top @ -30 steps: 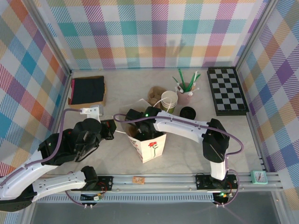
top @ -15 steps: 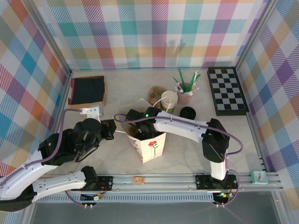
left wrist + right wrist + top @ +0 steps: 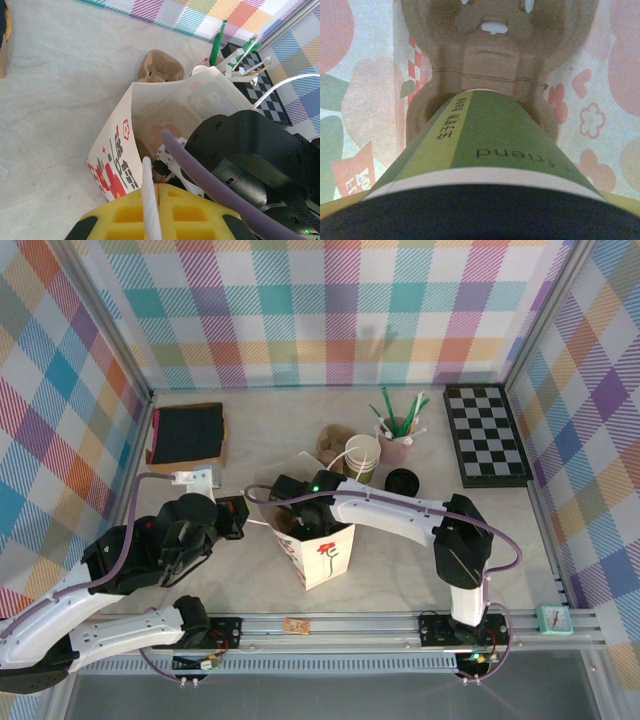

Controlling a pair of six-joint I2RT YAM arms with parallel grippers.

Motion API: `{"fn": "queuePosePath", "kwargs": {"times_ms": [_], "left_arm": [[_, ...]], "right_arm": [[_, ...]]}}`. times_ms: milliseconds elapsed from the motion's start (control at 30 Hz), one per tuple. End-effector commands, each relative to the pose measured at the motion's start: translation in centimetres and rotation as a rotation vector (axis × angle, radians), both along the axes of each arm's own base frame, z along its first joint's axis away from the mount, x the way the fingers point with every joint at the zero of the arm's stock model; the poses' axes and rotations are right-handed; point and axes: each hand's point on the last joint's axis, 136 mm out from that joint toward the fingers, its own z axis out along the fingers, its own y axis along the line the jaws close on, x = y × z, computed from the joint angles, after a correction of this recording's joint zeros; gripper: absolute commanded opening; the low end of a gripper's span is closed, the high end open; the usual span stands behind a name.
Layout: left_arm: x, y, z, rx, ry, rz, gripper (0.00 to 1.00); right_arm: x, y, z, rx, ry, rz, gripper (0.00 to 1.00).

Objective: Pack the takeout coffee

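right hand (image 3: 299, 525) gripping takeout coffee (image 3: 495, 142), label reads "friend"

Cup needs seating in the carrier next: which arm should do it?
Right. The right end effector is inside the bag, takeout coffee already over the carrier; the left end effector is pinching the bag's handle.
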Motion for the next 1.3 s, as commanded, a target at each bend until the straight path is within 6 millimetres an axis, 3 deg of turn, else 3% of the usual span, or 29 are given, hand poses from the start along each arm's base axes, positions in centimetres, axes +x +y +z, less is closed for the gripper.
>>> {"fn": "queuePosePath", "kwargs": {"times_ms": [0,467,1267], "left_arm": [[0.5,0.7,1.0,-0.012,-0.045,0.033,0.00],[0.6,0.7,1.3,-0.010,-0.055,0.033,0.00],[0.7,1.0,1.5,0.004,-0.067,0.047,0.00]], "right_arm": [[-0.5,-1.5,-0.7,-0.050,0.033,-0.025,0.36],[-1.2,-1.3,-1.2,-0.052,0.080,-0.017,0.36],[-2.5,-1.5,0.0,-0.049,0.114,-0.005,0.37]]}}
